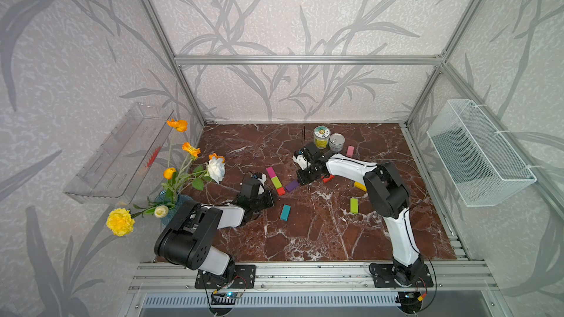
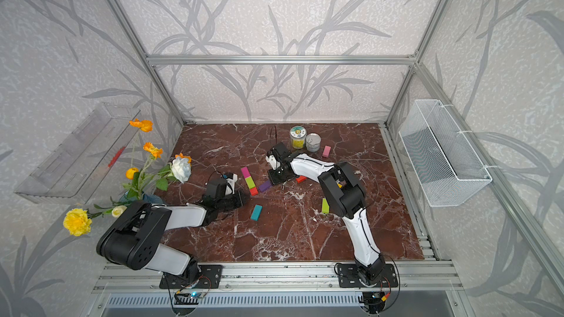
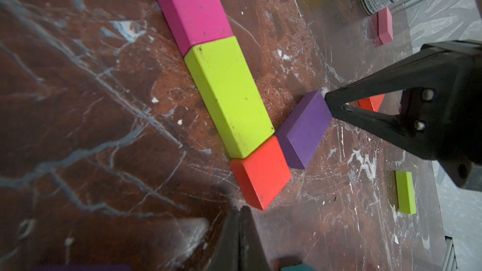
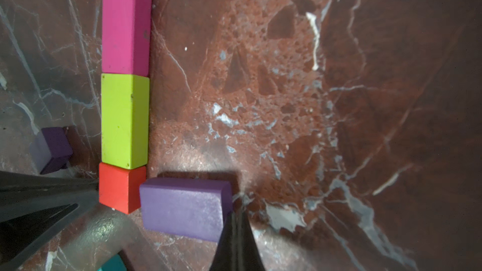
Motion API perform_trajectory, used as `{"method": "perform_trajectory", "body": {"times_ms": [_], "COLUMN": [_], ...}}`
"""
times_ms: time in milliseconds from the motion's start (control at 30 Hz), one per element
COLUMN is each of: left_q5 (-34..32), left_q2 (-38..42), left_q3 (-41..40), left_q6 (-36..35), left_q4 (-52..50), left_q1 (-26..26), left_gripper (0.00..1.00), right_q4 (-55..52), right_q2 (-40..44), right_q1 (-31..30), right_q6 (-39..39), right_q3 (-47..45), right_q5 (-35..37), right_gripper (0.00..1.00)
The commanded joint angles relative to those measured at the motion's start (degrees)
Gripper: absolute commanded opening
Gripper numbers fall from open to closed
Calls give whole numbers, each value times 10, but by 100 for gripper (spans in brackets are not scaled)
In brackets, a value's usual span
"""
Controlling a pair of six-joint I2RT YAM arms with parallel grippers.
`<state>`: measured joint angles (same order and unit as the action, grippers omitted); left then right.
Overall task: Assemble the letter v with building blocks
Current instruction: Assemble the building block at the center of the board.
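Purple block (image 4: 182,207) sits on the table (image 4: 287,100), touching the red block (image 4: 118,187) of the row (image 4: 125,116). Left jaws and right jaws are squeezed shut, empty. Push softly; keep it straight.

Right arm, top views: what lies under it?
A loose red block pokes out beneath the right arm, a yellow block beside its elbow; the rest of each is covered.

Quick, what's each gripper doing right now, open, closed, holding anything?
Left gripper: closed, holding nothing, tips beside the red block.
Right gripper: closed, holding nothing, tips at the end of the purple block.
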<state>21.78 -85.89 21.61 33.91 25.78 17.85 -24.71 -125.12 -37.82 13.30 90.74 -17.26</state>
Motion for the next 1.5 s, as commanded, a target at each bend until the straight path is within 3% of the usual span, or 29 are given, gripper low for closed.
{"method": "perform_trajectory", "body": {"times_ms": [0, 1467], "left_q5": [2, 5], "left_q2": [-6, -33], "left_q3": [6, 15], "left_q6": [3, 7], "left_q4": [0, 7], "left_q1": [2, 2], "left_gripper": [0, 0], "right_q4": [18, 18], "right_q2": [-7, -24], "right_q1": [0, -1], "right_q6": [15, 23], "right_q3": [-10, -9], "right_q5": [-12, -39], "right_gripper": [0, 0]}}
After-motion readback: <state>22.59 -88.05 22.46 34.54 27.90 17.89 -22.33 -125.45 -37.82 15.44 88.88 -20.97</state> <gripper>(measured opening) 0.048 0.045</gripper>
